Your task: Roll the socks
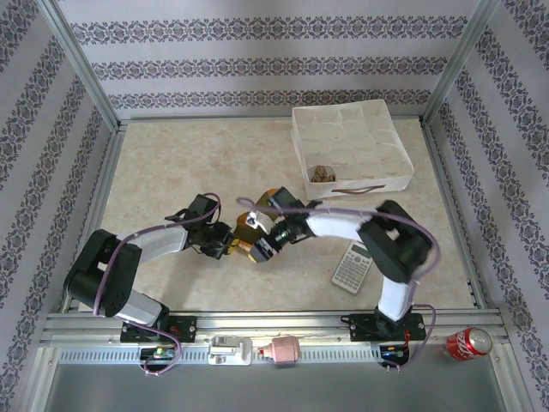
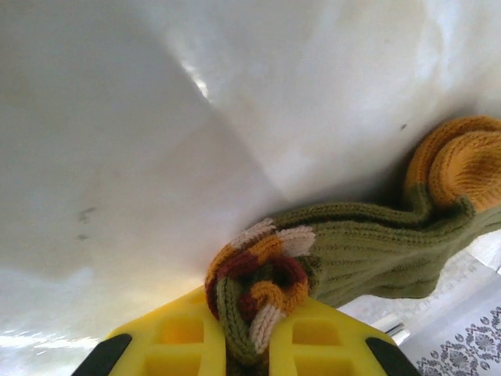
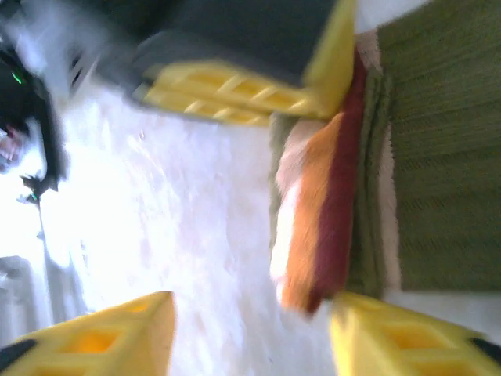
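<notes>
The olive sock [image 2: 376,251] is ribbed, orange-tipped; its striped cuff is bunched, pinched by the left gripper [image 2: 249,345]. The right gripper [image 3: 250,321] gapes, holding nothing.

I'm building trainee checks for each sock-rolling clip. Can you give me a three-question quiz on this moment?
1. True or false: the left gripper is closed on the striped cuff of the olive sock.
2. Which item lies loose on the table? A) calculator B) scissors C) mug
3. What sits in the white divided box?

Key: 1 true. 2 A. 3 a rolled brown sock, in one near compartment.
</notes>
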You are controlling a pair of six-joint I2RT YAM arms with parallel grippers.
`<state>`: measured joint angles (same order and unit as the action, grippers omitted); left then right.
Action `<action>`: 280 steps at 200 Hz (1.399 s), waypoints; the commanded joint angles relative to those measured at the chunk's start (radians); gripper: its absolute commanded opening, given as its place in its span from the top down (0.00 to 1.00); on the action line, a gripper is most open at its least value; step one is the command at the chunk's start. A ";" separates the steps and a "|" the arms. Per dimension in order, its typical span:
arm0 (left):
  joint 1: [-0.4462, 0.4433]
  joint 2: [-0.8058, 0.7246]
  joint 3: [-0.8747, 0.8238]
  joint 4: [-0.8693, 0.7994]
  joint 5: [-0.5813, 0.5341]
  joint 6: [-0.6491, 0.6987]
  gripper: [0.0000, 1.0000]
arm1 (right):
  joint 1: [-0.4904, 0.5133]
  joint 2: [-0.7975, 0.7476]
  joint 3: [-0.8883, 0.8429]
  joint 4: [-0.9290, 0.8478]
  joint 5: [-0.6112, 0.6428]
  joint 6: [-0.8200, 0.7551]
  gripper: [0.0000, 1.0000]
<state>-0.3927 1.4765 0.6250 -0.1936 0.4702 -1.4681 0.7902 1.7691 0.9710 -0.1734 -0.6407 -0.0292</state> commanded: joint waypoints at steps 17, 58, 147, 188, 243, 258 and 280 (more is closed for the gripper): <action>-0.016 -0.036 -0.067 -0.301 -0.109 -0.043 1.00 | 0.210 -0.216 -0.227 0.298 0.549 -0.335 0.36; -0.025 -0.038 -0.021 -0.392 -0.109 -0.045 1.00 | 0.415 -0.151 -0.210 0.354 0.888 -0.524 0.38; -0.025 -0.023 -0.011 -0.364 -0.097 -0.045 1.00 | 0.460 0.074 -0.065 0.408 1.039 -0.723 0.58; -0.023 -0.034 -0.010 -0.356 -0.093 -0.039 1.00 | 0.444 0.160 -0.029 0.324 1.066 -0.641 0.90; 0.005 -0.145 -0.045 -0.295 -0.052 -0.093 0.89 | 0.337 0.130 -0.038 0.111 0.744 -0.423 1.00; 0.025 -0.190 -0.059 -0.272 -0.037 -0.120 0.67 | 0.305 0.134 -0.020 0.051 0.622 -0.387 1.00; 0.062 -0.227 -0.064 -0.249 -0.011 -0.138 0.49 | 0.264 0.155 0.012 -0.028 0.498 -0.355 1.00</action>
<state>-0.3637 1.2980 0.5770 -0.4007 0.4168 -1.5570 1.1187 1.8614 0.9886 0.0620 0.0700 -0.4957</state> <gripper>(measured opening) 0.451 0.056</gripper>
